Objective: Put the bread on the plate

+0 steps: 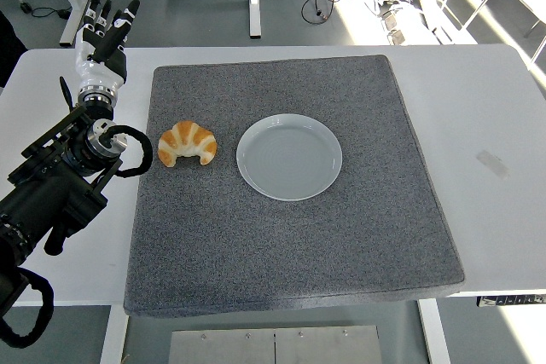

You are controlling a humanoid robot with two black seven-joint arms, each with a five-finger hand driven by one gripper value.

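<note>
Across the middle of the scene you have the broad white rectangular table (490, 100), and most of its top is covered by a large square mat of dark grey felt-like fabric (290, 253) whose near edge reaches the table's front. From the left edge of the picture your black left arm (51, 189) reaches in over the bare strip of table beside the mat, with a loop of black cable at its wrist. On the mat, a little left of its centre, sits the round, shallow, pale grey plate (289, 157), with nothing on it. At the end of the arm your left hand (104, 36), white and black, is raised near the table's far left corner, fingers extended and holding nothing. The golden-brown, crescent-shaped croissant (188, 143) lies on the mat just beside the plate's left rim, not touching it, close to the mat's left edge.
</note>
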